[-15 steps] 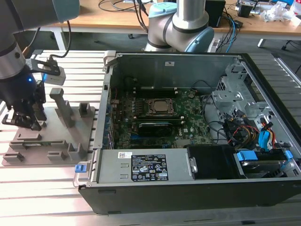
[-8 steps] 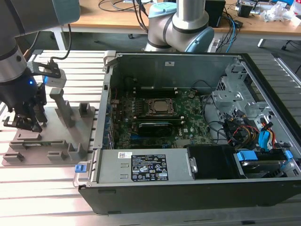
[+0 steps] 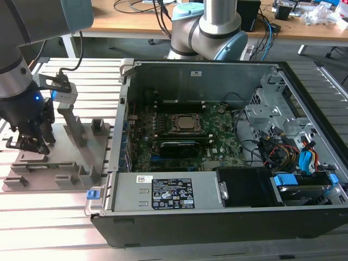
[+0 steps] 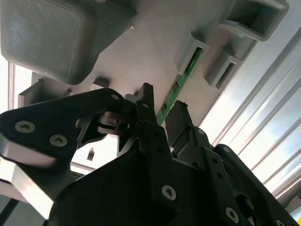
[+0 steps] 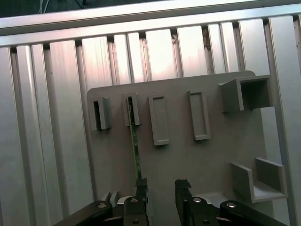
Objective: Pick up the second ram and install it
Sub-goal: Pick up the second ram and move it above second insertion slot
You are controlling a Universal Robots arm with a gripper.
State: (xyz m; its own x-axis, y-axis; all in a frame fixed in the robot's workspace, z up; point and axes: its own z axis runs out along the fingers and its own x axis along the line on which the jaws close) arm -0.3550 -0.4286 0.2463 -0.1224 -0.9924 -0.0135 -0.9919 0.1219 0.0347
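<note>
The gripper (image 5: 162, 186) is down low over the grey holder plate (image 5: 211, 155) on the slatted aluminium table (image 5: 47, 117), fingers spread with a clear gap, clamping nothing. The second ram (image 5: 135, 146) stands on edge in its slot on the plate, its near end right at one fingertip (image 5: 141, 184). The open computer case (image 3: 261, 70) sits well apart, toward the exterior view's right
</note>
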